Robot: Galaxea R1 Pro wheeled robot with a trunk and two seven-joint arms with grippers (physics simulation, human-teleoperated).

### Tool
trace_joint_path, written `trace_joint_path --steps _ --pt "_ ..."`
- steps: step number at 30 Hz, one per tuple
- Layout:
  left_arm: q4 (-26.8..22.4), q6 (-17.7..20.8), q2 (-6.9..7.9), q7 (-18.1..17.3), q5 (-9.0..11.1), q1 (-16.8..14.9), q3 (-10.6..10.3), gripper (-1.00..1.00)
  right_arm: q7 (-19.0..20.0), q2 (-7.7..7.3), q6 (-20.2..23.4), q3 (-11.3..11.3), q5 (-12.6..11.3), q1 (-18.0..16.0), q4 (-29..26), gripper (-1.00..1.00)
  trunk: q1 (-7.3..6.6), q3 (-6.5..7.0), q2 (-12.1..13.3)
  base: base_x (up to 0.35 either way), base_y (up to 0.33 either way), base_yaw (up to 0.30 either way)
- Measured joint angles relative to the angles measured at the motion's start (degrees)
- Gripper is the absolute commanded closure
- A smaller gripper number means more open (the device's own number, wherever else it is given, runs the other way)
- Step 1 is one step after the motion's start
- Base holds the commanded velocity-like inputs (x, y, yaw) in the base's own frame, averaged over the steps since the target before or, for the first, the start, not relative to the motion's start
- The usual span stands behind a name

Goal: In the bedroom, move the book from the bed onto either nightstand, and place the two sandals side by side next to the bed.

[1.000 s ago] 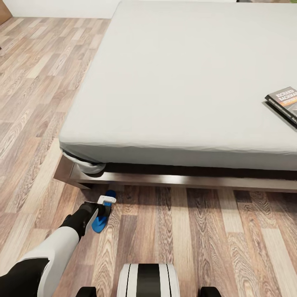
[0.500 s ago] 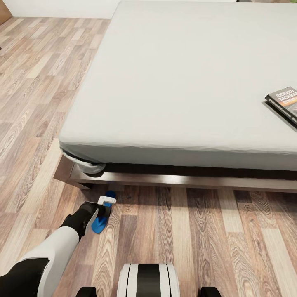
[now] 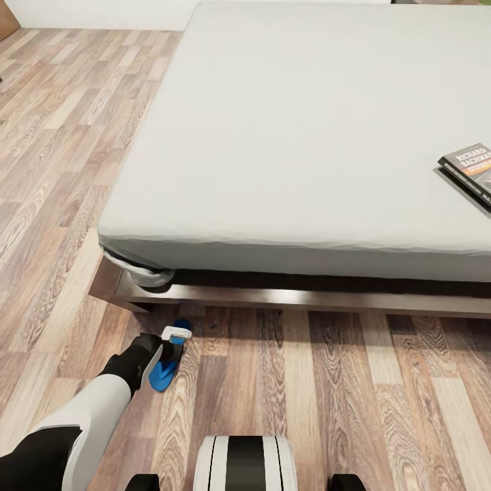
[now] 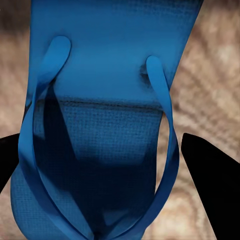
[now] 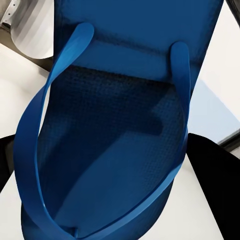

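Note:
The bed (image 3: 307, 123) spans the head view, its grey mattress on a dark frame. Near the mattress's right edge lies the book (image 3: 470, 170). One blue sandal (image 3: 162, 374) rests on the wood floor just in front of the bed's near left corner. My left gripper (image 3: 172, 344) is closed on it. In the left wrist view that sandal (image 4: 110, 50) sits between the black fingers (image 4: 210, 185). The right wrist view has a second blue sandal (image 5: 135, 30) held clear of the floor, with my right gripper (image 5: 105, 150) shut on it.
Wood-plank floor (image 3: 341, 395) runs along the bed's front and left side. My own base (image 3: 245, 464) is at the lower middle of the head view. A white wall (image 3: 95, 13) stands far back left.
The sandal in my left gripper has slipped a little toward me on the floor, while the gripper itself has hardly moved. The bed and book are unchanged.

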Motion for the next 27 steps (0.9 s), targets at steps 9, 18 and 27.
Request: trace_joint_path --steps 9,18,27 --pt "0.0 0.0 0.00 0.0 0.0 0.0 0.0 1.00 0.0 0.00 0.0 0.0 0.0 0.0 0.0 1.00 0.00 0.00 0.0 0.000 0.000 0.000" --pt "0.0 -0.1 0.00 0.0 0.0 0.0 0.0 1.00 0.0 0.00 0.0 0.0 0.0 0.0 0.0 1.00 0.10 -0.89 -0.1 0.000 0.000 0.000" --pt "-1.0 -0.3 0.01 0.0 0.1 0.0 0.1 1.00 0.1 0.00 0.0 0.1 0.1 0.0 0.0 1.00 0.10 -0.89 -0.1 0.000 0.000 0.000"
